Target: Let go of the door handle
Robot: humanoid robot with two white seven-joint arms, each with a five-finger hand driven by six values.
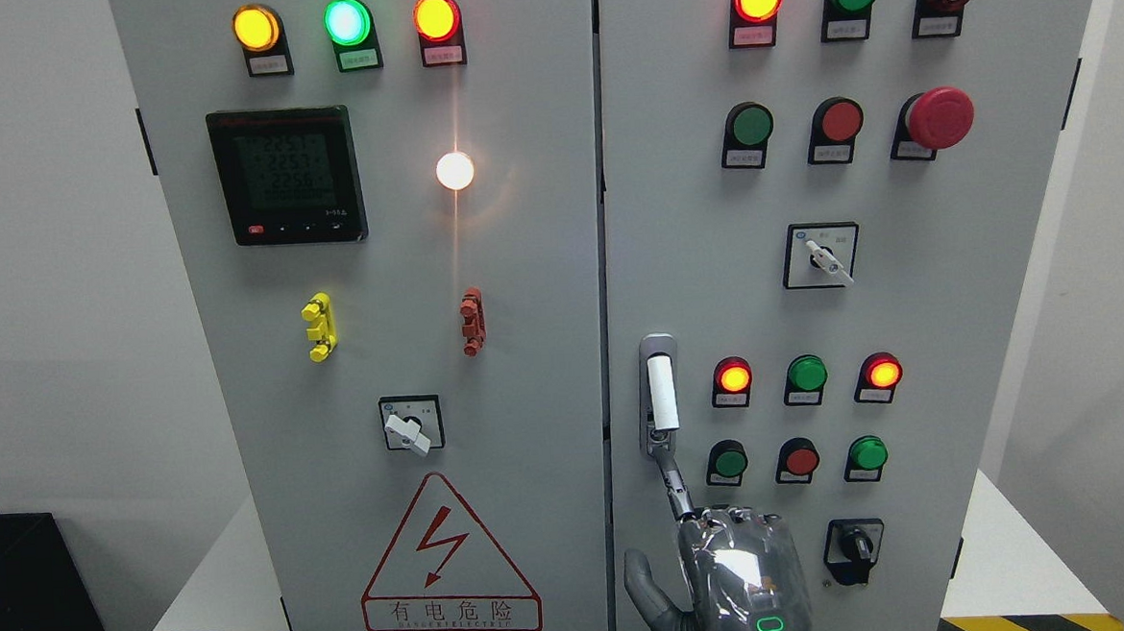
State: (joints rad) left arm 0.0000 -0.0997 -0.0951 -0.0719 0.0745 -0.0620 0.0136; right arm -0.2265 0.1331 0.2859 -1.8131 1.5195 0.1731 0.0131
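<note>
Door handle [660,394]: white bar on a grey backplate, mounted near the left edge of the right cabinet door [1005,331], beside the seam with the left cabinet door [536,375]. Long axis vertical, upper end at the pivot, lower end free and tilted out. Right hand [730,576]: below the handle, back of the palm toward the camera, thumb splayed to the left, one finger [675,490] stretched upward with its tip touching the handle's lower end; not clamped on the bar, nothing held. Indicator lamps [734,378] and push buttons [726,462] just right of the handle.
</note>
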